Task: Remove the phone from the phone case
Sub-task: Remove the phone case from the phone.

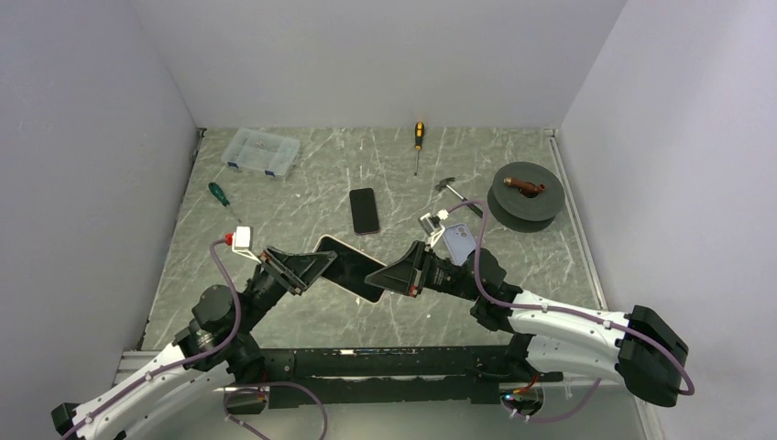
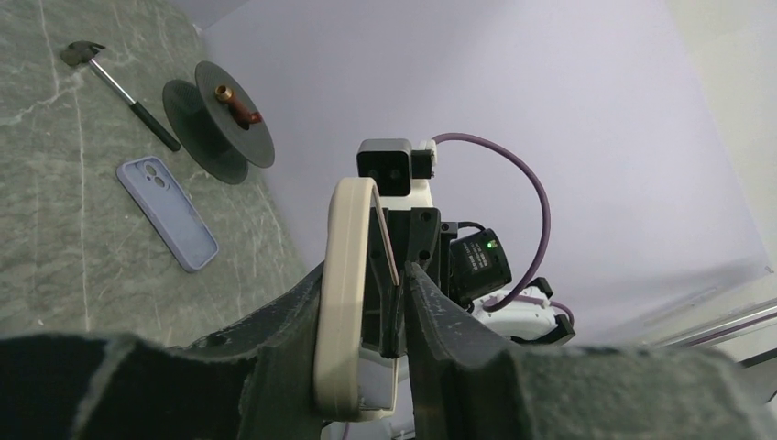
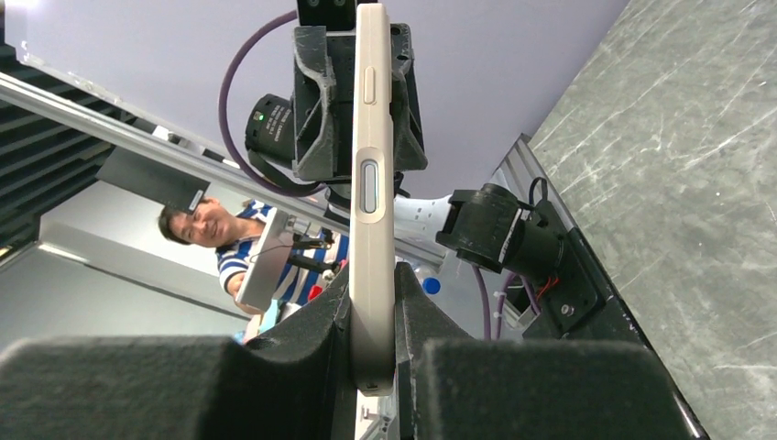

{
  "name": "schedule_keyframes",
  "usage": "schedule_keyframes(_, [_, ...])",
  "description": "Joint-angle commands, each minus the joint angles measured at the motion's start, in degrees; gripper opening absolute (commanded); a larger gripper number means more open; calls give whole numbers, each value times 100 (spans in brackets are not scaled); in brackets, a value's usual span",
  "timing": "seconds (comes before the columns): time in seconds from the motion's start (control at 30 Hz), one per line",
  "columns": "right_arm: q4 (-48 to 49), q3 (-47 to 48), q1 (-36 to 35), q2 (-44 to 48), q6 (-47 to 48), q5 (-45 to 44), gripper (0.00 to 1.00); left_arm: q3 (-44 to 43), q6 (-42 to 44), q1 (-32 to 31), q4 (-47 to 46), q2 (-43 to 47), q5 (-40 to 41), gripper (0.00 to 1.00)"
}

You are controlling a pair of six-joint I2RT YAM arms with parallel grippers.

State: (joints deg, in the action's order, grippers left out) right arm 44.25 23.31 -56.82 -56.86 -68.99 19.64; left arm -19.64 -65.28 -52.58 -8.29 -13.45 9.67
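We cannot make out the left arm's base, which is cut off at the frame's corner, and both wrist views lose their lower part behind dark fingers. From the left wrist, a thin pinkish strip stands off the beige phone case; we cannot tell whether it is the phone's edge or the case's lip. Both arms reach inward and meet at mid-table, holding the phone above the surface, screen up, seated in its case. The left gripper grasps one end, one finger against the case back and the other on the strip. The right gripper is clamped on the opposite end, along the edge with the side buttons. The table is grey-green marbled stone, enclosed by plain pale walls. On it lie a dark spool, a clear plastic box, a black phone, a lavender case just beside the right wrist, a hammer, and two screwdrivers, orange-handled and green-handled.
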Motion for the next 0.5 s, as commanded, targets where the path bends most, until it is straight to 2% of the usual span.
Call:
schedule_keyframes(0.0, [475,260,13,155,76,58,0,-225,94,-11,-357,-84,-303,34])
schedule_keyframes(0.13, [512,253,13,164,57,49,0,-211,94,-8,-423,-105,-317,27])
schedule_keyframes(0.3, [621,216,13,174,20,22,0,-192,81,-9,-462,-96,-310,32])
schedule_keyframes(0.47, [683,211,19,158,-15,31,0,-197,107,-11,-518,-117,-332,31])
